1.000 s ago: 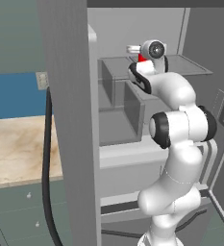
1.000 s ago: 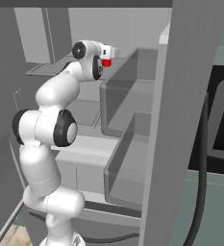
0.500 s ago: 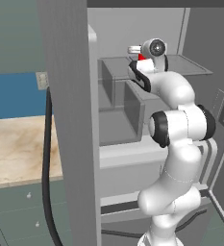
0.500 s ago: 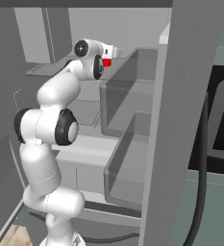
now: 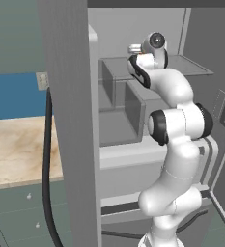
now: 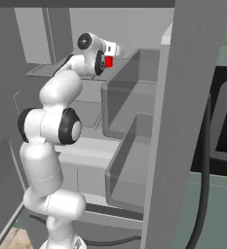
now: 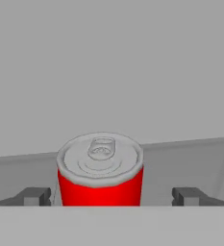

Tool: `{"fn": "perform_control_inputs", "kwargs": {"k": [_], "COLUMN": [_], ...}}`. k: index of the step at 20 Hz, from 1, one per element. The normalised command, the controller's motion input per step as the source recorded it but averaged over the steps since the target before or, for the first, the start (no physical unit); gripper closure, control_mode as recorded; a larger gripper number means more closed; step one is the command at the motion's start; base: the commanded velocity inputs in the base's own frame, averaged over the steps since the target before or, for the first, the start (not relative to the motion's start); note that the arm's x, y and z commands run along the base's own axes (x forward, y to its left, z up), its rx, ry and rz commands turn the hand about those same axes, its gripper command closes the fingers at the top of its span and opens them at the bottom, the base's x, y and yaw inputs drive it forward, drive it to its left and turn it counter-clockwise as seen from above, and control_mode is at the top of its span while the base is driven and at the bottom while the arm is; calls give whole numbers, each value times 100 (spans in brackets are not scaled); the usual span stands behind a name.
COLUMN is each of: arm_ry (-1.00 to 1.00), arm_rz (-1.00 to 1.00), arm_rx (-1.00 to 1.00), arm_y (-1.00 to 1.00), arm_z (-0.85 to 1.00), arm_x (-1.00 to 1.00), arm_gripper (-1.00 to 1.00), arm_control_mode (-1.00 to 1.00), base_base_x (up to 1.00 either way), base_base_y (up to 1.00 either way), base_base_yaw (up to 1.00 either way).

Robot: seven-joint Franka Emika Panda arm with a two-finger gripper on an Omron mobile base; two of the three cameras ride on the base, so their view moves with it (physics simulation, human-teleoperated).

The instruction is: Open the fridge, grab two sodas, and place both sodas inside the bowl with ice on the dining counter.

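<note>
The fridge (image 5: 68, 120) stands open, and my arm reaches into its upper part. In the hand view a bright red soda (image 7: 100, 178) with a silver top stands upright on a pale grey shelf (image 7: 180, 153). It sits between the two fingertips of my gripper (image 7: 111, 194), which is open and not touching it. From the right base view the red soda (image 6: 108, 62) shows just under the gripper (image 6: 114, 50). My gripper (image 5: 135, 48) is also at the upper shelf in the left base view. The bowl with ice and the dining counter are out of view.
Grey door bins (image 5: 119, 96) (image 6: 129, 97) jut out close beside my arm. The open fridge door (image 6: 183, 121) stands at the right. A beige wall countertop (image 5: 17, 149) over grey-green cabinets lies to the left. A black handle runs down the door.
The hand has edged slightly further toward the red soda, so less of it shows in the left base view. The jaws have stayed open.
</note>
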Motion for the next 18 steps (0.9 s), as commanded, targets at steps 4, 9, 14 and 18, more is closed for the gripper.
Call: {"fn": "perform_control_inputs", "kwargs": {"k": [4, 9, 14, 18], "arm_ry": [4, 4, 4, 1], "arm_rz": [0, 0, 0, 0], "arm_rx": [0, 0, 0, 0], "arm_y": [0, 0, 0, 0], "arm_z": [-10, -17, -16, -10], "arm_x": [3, 5, 2, 0], "arm_gripper": [-100, 100, 100, 100], "arm_control_mode": [-100, -100, -100, -100], "base_base_x": [0, 0, 0, 0], "base_base_y": [0, 0, 0, 0], "base_base_yaw": [0, 0, 0, 0]}}
